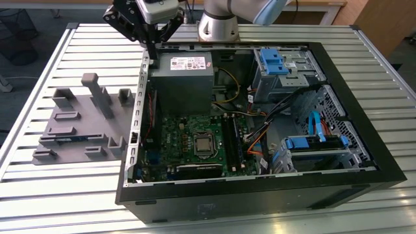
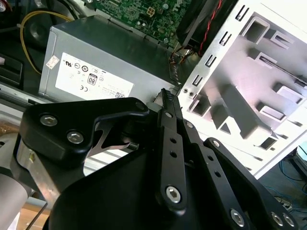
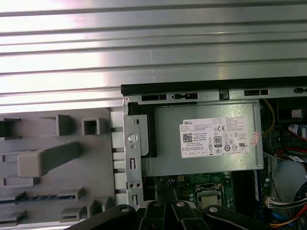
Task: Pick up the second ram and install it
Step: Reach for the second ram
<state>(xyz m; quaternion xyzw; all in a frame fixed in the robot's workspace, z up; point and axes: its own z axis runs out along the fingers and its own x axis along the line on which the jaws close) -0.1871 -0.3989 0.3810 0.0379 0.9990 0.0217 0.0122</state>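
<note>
The second ram (image 1: 66, 139) (image 3: 43, 197) is a dark blue-green stick lying in a slot of the grey fixture (image 1: 78, 122) (image 3: 53, 158), at the exterior view's left beside the open computer case. My gripper (image 1: 153, 51) (image 2: 165, 93) hangs above the case's side wall near the corner of the grey power supply (image 1: 183, 78) (image 2: 96, 62) (image 3: 206, 139). Its black fingers (image 2: 169, 143) are pressed together, shut, with nothing between them. It is well apart from the ram. The green motherboard (image 1: 195, 141) lies inside the case, with black memory slots (image 1: 232, 141) beside the processor socket.
The black case (image 1: 351, 161) stands open on a slatted metal table (image 1: 52, 195). Blue drive bays (image 1: 276, 61) and loose cables (image 1: 260, 131) crowd the exterior view's right side. The fixture has upright blocks (image 1: 101, 97). The arm's base (image 1: 217, 22) stands behind the case.
</note>
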